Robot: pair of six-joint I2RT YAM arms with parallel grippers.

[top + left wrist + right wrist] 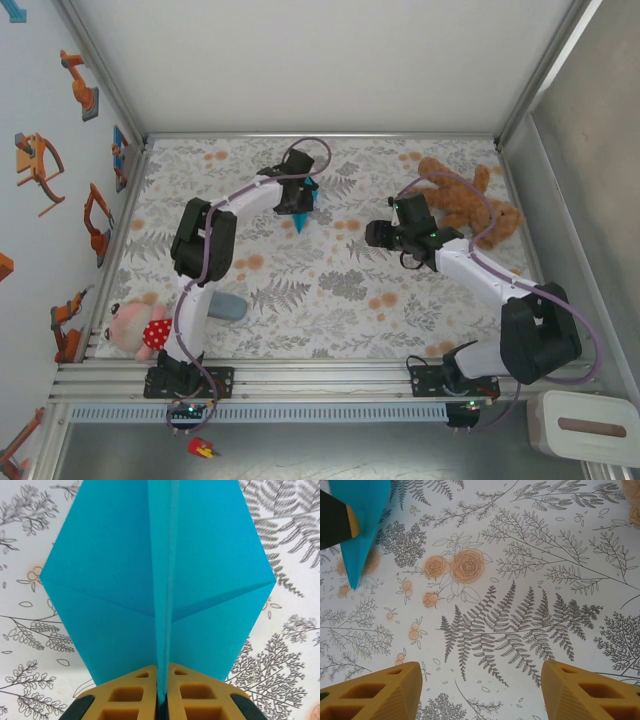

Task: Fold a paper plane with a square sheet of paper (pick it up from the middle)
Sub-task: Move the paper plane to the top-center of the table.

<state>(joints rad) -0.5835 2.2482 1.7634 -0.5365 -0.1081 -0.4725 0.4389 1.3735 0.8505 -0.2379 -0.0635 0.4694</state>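
Two pincers on my screens, so I'll take them one at a time. The left pincer (pixel 298 197) is clamped tight on the paper plane (pixel 306 212). On its wrist feed I see both yellow fingers (pixel 130 700) pressed together on the central fold. The paper plane (pixel 110 580) runs straight out ahead of the tips, with a turquoise wing spreading to either side of the closed jaws. From above, the nose hangs below that pincer over the floral tablecloth (pixel 330 290); I can't tell whether it touches the cloth.

Over to the right pincer (pixel 378 236): it's spread wide, gripping nothing, and there's only patterned cloth between its fingers (pixel 375 692). The plane sits ahead of it and off to its left, well apart from the jaws, nose pointing down.

A brown teddy bear (pixel 462 198) lies just beside the right pincer, on the side away from the plane. A grey-blue case (pixel 226 305) rests well behind the left pincer, near that arm's base.
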